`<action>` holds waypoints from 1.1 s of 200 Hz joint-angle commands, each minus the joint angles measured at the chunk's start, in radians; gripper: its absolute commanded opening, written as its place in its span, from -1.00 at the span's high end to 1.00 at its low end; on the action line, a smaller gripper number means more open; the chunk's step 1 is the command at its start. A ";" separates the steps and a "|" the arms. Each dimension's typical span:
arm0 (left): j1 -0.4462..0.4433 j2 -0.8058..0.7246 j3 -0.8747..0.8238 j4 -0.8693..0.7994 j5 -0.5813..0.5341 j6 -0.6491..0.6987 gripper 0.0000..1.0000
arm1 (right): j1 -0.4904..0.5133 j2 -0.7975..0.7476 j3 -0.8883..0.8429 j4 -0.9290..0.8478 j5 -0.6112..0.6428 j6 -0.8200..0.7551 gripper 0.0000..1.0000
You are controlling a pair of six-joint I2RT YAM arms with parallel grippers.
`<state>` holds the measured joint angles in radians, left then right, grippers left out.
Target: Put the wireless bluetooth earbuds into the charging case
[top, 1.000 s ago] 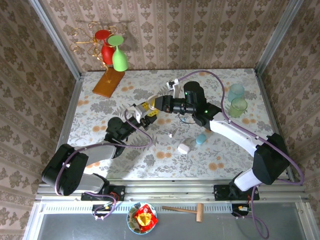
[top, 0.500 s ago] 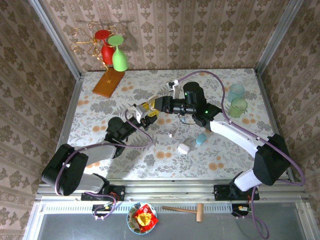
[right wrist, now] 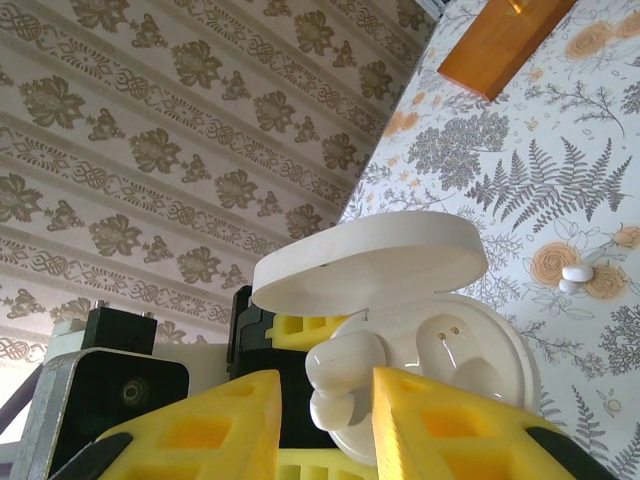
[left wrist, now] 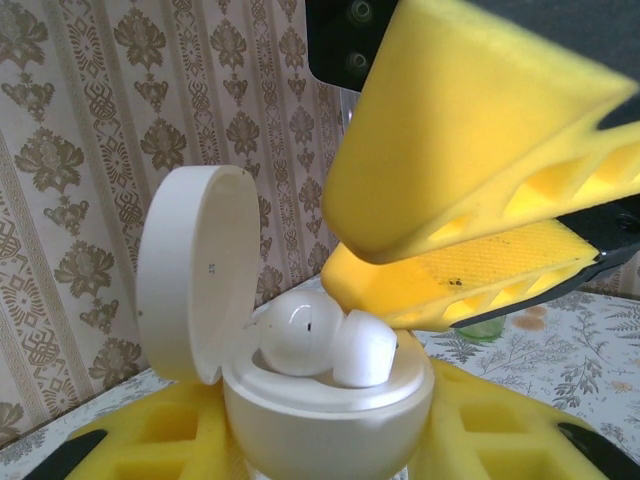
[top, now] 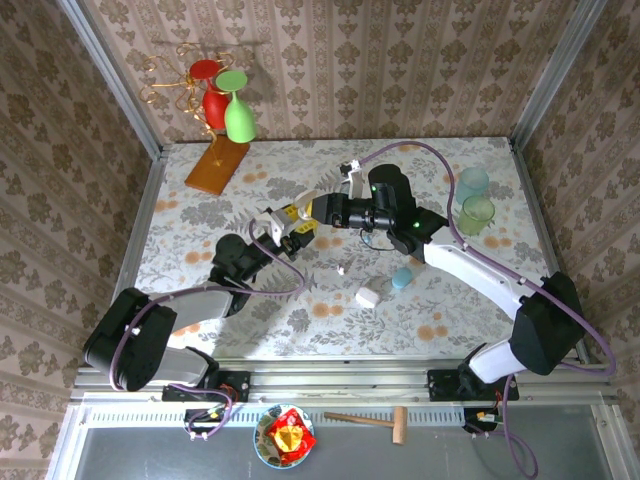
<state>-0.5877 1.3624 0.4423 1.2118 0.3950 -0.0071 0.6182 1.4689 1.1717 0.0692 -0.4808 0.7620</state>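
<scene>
left gripper (top: 283, 226) is clamped on the base of the charging case (left wrist: 330, 420), holding it up above the table (top: 200, 210) with the lid (left wrist: 190, 270) flipped open. right gripper (right wrist: 328, 388) is right on top of it, jaws part open around 1 earbud (right wrist: 340, 372) that's sitting tipped in the near socket. honestly can't tell from the wrist view whether the pads are pinching it or have already let go, but there's a clear gap between the fingers. the other socket (right wrist: 455, 345) is bare, and the second earbud (right wrist: 575, 274) is lying on the table, well apart from the case.

to do this bit well: the bud doesn't read as fully seated, so the right arm should press it straight down into the socket before backing out. it should open just enough to clear it, so the bud doesn't get flicked out. the left one needs to keep the case level and stay off the lid.

vs 1 second ago: the right arm has drawn back a touch from the case. case, second earbud and left arm haven't budged.
</scene>
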 commanded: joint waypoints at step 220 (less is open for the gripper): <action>0.011 0.019 0.010 0.078 -0.062 0.099 0.51 | 0.130 0.066 0.293 -0.407 0.292 -0.216 0.71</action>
<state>-0.5865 1.3903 0.4423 1.2438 0.3351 0.0753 0.7399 1.4933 1.4189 -0.2962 -0.1932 0.5724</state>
